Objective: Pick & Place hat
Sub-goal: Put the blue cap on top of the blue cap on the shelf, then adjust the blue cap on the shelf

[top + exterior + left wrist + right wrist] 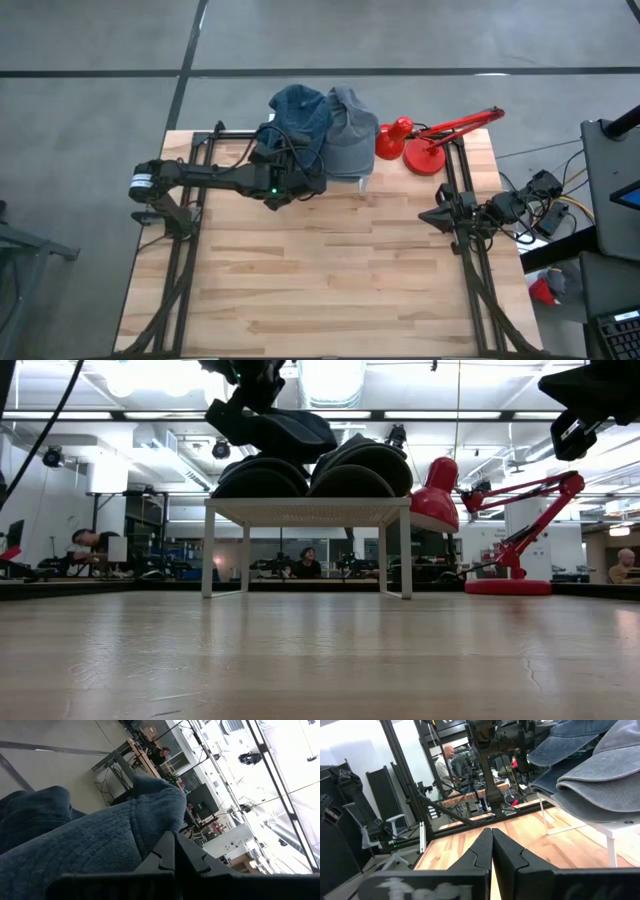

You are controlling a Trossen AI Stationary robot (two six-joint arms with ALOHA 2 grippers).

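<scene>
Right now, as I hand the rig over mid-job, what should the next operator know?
Left gripper: shut, reaching over the dark blue hat on the white stand; it still pinches the fabric.
Right gripper: shut, empty, parked at the table's right edge.
The grey hat sits beside the blue one on the stand, with the red lamp to its right.
Done: carrying the hat onto the stand. Left: open the left gripper to release the hat, and withdraw.
</scene>
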